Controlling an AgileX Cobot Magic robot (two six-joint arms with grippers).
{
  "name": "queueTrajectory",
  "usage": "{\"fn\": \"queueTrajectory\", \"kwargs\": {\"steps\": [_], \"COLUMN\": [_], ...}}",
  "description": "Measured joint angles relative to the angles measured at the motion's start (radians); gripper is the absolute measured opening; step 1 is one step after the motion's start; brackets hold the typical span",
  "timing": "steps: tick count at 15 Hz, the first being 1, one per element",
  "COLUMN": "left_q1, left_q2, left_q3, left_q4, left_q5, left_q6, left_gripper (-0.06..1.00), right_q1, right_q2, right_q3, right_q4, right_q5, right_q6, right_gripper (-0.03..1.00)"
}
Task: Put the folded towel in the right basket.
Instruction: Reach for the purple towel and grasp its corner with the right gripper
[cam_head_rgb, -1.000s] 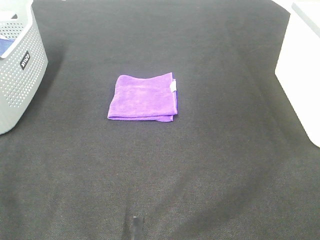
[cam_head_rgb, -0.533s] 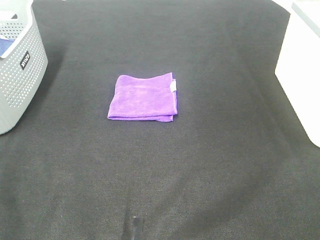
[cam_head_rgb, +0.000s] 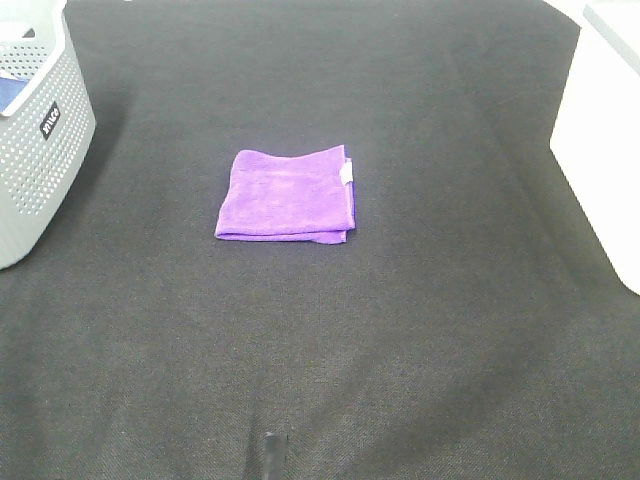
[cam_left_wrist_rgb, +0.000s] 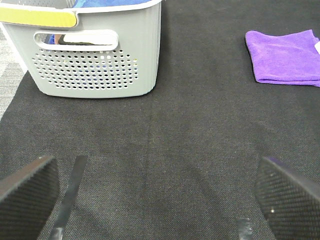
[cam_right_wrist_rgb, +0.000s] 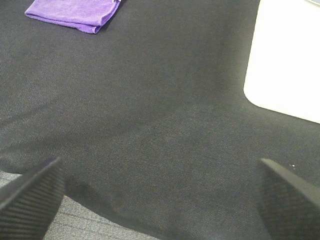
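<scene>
Nearest, each wrist view shows one gripper. The left gripper (cam_left_wrist_rgb: 160, 200) has its two ribbed black fingers (cam_left_wrist_rgb: 27, 197) spread wide, with only cloth between them. The right gripper (cam_right_wrist_rgb: 160, 197) is spread just as wide and grips nothing.

In the high view, a single short dark stub (cam_head_rgb: 272, 455) pokes up at the bottom edge, just left of centre. One black woven cloth (cam_head_rgb: 420, 330) covers the whole table.

One folded purple towel (cam_head_rgb: 287, 196) lies flat on the cloth slightly left of centre in the frame, well apart from both baskets. One small white tag (cam_head_rgb: 347, 173) sits on its right edge, with no writing that can be read.

There are two baskets. The left basket (cam_head_rgb: 40, 150), grey and perforated, stands at the upper left edge. It carries one black label (cam_head_rgb: 50, 120) with white letters, perhaps a brand name, but too small to read. Something blue (cam_head_rgb: 12, 92) shows inside it. The right basket (cam_head_rgb: 600, 150), plain white, stands at the upper right edge.
</scene>
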Motion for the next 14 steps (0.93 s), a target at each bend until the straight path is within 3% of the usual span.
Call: {"fn": "queueTrajectory", "kwargs": {"steps": [14], "left_q1": [0.000], "left_q2": [0.000], "left_q3": [0.000], "left_q4": [0.000], "left_q5": [0.000], "left_q6": [0.000], "left_gripper": [0.99], "right_q1": [0.000], "right_q2": [0.000], "right_q3": [0.000], "right_q4": [0.000], "right_q5": [0.000], "right_q6": [0.000], "right_gripper": [0.97]}}
